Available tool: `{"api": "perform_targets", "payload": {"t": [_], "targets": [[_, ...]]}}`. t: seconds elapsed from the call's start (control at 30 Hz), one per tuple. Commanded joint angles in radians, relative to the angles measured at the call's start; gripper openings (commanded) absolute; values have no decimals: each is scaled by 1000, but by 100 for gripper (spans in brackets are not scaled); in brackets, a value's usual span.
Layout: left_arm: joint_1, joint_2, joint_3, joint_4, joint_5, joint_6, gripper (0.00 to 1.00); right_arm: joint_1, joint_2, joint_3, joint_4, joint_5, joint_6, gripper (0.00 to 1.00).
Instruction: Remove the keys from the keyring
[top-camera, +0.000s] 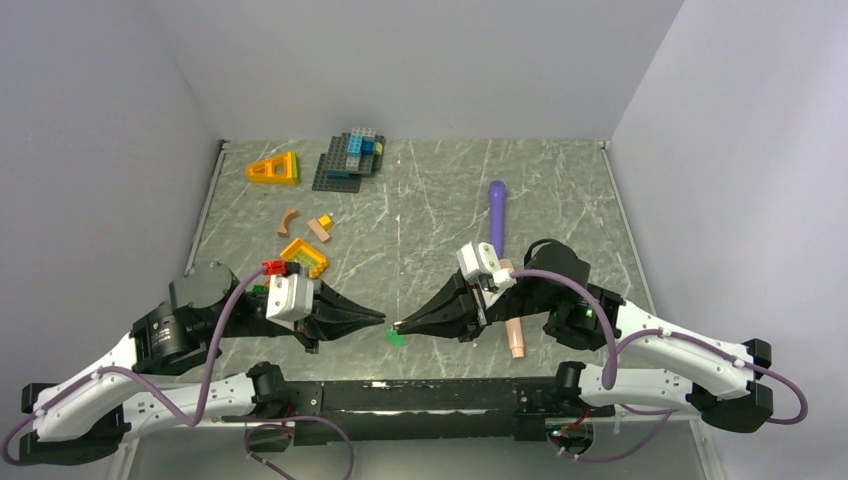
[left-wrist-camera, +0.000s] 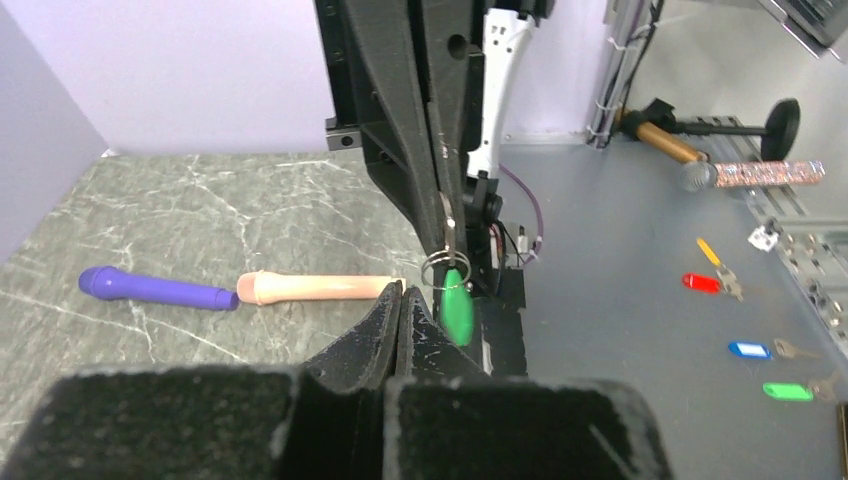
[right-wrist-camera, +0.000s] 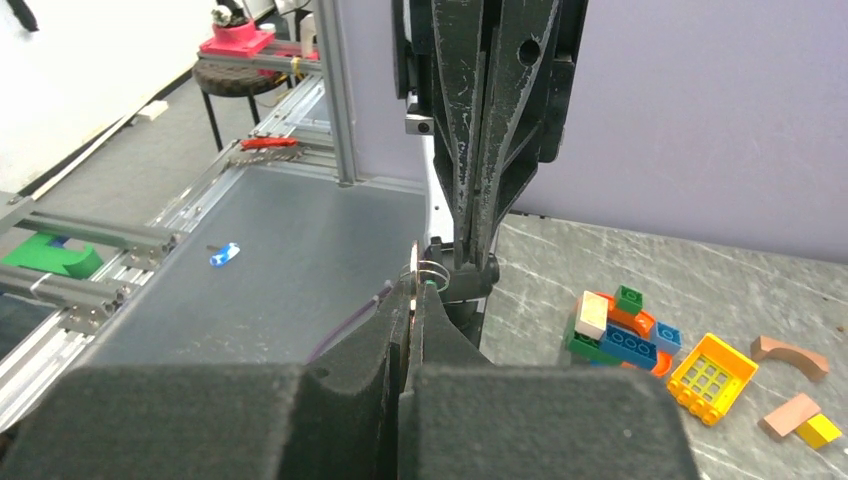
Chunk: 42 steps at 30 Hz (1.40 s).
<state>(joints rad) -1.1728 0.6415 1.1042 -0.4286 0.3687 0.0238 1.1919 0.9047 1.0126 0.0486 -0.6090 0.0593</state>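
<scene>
We show the right gripper (top-camera: 404, 325) clenched on what looks like the brass key (right-wrist-camera: 415, 262), seen edge-on. The keyring (left-wrist-camera: 438, 268) hangs at its tips, and the green key (left-wrist-camera: 457, 310) tag dangles long axis downward near the marbled tabletop's (top-camera: 430, 200) near edge. The left gripper (top-camera: 378, 320), fingers pressed together and seemingly empty, faces the ring from just beside it. Toy bricks (top-camera: 300, 255) lie well apart.
</scene>
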Motion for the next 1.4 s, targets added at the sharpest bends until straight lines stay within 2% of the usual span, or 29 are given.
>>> {"api": "perform_targets", "payload": {"t": [0.0,0.1,0.13,0.23,0.27,0.33,0.43,0.53,0.7,1.0,1.37], "targets": [[1,-11,-27,93,-95,-86,0,3,-8,1,52,44,-4,0],[1,4,-12,76,-88,-90,0,2,-6,4,51,36,-4,0],[1,9,-4,62,-76,-80,8,3,-6,5,48,29,-4,0],[1,6,12,29,-40,-43,48,3,-3,16,27,-10,-7,0],[1,0,14,22,-22,-37,57,3,-3,17,23,-24,-9,0],[1,-10,29,7,12,11,68,3,-6,20,12,-46,-13,0],[1,-16,57,-25,71,36,75,3,-7,26,-4,-83,-20,0],[1,-8,79,-39,98,46,75,3,3,36,-12,-108,-21,0],[1,33,90,-34,128,44,66,2,33,53,-13,-120,-22,0],[1,86,88,-38,132,39,58,3,31,56,-1,-114,-21,0],[1,74,87,-77,161,45,54,3,23,45,29,-95,-19,0]]}}
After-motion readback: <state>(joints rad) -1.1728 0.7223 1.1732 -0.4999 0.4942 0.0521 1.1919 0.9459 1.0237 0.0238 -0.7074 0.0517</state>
